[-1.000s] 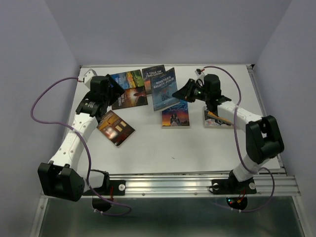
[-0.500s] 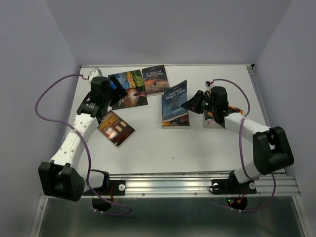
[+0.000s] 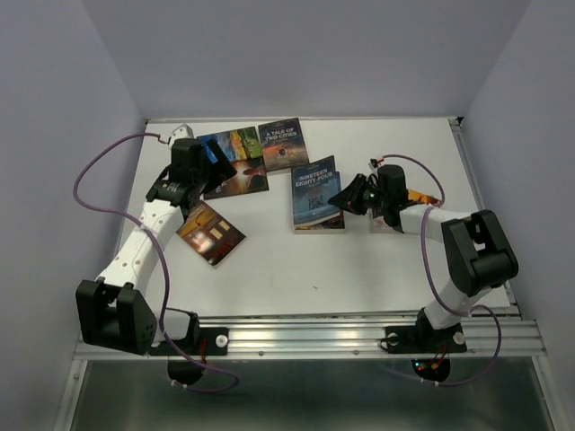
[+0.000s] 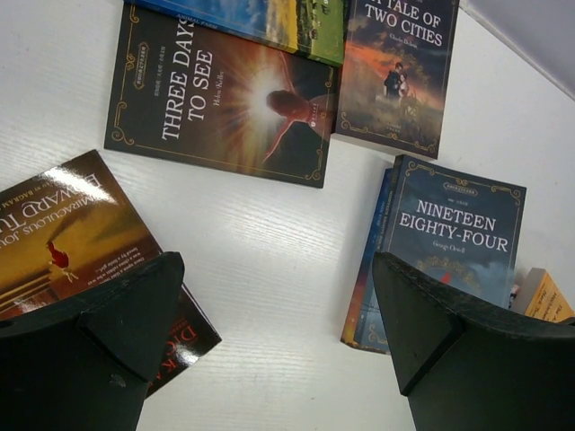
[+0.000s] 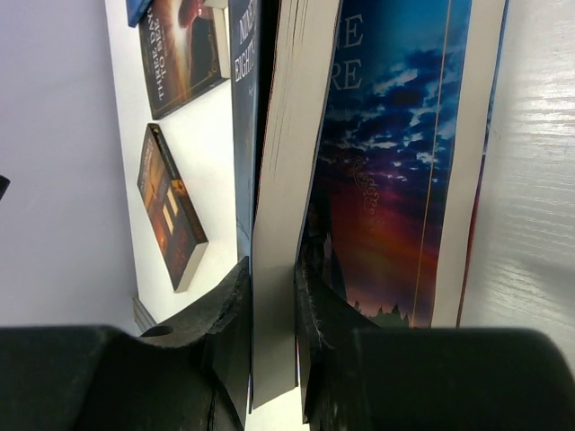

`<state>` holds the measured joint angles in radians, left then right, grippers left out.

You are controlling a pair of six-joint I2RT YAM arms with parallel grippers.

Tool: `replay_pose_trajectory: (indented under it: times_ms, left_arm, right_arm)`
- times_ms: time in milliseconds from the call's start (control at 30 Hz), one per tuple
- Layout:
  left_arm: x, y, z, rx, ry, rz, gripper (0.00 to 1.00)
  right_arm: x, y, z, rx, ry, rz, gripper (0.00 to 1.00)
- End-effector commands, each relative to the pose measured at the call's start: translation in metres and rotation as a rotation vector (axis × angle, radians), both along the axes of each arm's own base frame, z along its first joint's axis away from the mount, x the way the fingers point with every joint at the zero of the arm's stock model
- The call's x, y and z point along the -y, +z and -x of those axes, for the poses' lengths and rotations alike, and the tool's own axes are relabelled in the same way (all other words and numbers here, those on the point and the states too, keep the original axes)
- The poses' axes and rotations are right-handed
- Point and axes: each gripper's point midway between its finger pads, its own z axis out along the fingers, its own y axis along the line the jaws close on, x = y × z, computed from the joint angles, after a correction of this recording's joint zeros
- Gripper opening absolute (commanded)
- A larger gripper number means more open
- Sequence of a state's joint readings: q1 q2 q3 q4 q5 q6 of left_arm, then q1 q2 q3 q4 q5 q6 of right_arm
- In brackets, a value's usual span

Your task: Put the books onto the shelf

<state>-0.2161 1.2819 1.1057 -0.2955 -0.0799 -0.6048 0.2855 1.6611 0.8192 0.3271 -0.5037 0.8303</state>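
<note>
the books lie scattered over the far half of the white bench. the right claw is pinching nineteen eighty-four by its right-hand page edge, one finger on the cover side and one beneath, pads pressed against the paper. that book is held tilted over a blue book with a cloudy sky cover, of which only a thin strip along the near edge shows from above. the left claw is spread wide and holds nothing; it hangs over bare bench, with the brown book partly under its left finger and nineteen eighty-four by its right finger. just beyond it lies three days to see, flat and cover up, its far edge tucked under a green-and-blue book. tale of two cities lies beside those two, close to the back edge, apart from nineteen eighty-four. the brown book lies askew by the left forearm, well apart from the pair the right claw works on. the corner of an orange book shows just right of nineteen eighty-four, mostly cut off; from above it sits under the right arm and little of it can be made out.
</note>
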Motion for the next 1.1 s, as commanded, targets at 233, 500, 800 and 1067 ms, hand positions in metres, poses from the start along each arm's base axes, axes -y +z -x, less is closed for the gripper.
replay_pose_trajectory:
  times_ms: [233, 500, 800, 1067]
  left_arm:
    - [0.001, 0.006, -0.003, 0.031, -0.012, -0.011, 0.99]
    - [0.0, -0.001, -0.002, 0.005, -0.01, -0.016, 0.99]
    - [-0.004, -0.012, -0.002, -0.036, 0.012, -0.034, 0.99]
    - [-0.01, -0.016, 0.003, -0.058, 0.044, -0.05, 0.99]
  right_arm:
    - [0.002, 0.029, -0.01, 0.129, -0.044, -0.039, 0.02]
    - [0.011, 0.017, -0.008, 0.111, -0.078, 0.011, 0.11]
    - [0.018, 0.005, -0.008, 0.081, -0.086, 0.049, 0.24]
    - [0.023, -0.001, -0.005, 0.06, -0.095, 0.086, 0.47]
